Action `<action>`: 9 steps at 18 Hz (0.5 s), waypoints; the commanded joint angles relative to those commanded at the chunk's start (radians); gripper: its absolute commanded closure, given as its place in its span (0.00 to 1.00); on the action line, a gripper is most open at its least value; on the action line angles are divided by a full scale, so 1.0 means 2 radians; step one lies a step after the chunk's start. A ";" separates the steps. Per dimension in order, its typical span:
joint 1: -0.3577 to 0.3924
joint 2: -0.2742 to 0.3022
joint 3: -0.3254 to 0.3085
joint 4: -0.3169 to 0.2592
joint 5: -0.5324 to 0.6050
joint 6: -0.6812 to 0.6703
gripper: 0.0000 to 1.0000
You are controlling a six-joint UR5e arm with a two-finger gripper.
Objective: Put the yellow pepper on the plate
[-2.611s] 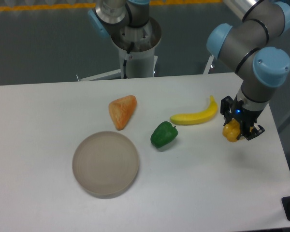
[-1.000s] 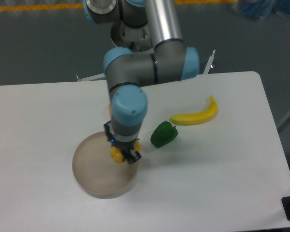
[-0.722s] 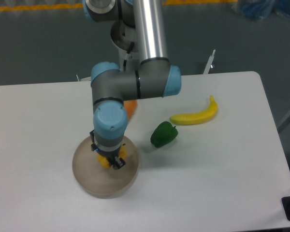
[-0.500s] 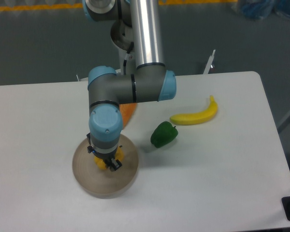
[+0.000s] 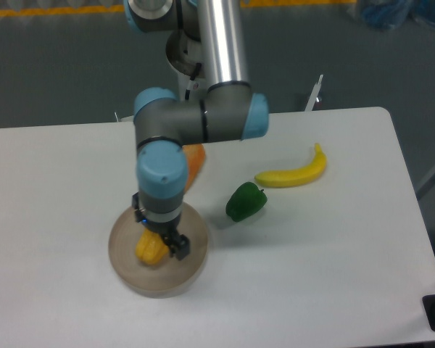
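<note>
The pepper [image 5: 151,249] sits inside the plate [image 5: 123,267], left of centre, with the gripper [image 5: 162,241] directly over it. The fingers are parting to let it go. Risk: if one finger is touching the pepper, a lift could drag or roll it over the low rim onto the table [image 5: 333,275].

Yellow pepper [image 5: 150,249] carried from the table's right side over to the plate [image 5: 192,268], pincer [image 5: 159,243] lower.
</note>
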State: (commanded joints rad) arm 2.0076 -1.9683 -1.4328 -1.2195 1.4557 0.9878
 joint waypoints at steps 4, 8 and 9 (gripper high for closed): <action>0.059 0.015 0.000 -0.003 0.008 0.070 0.00; 0.120 0.023 0.000 -0.008 0.008 0.162 0.00; 0.136 0.025 -0.001 -0.008 0.008 0.189 0.00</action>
State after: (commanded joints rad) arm 2.2792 -1.9175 -1.4343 -1.2364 1.4711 1.3662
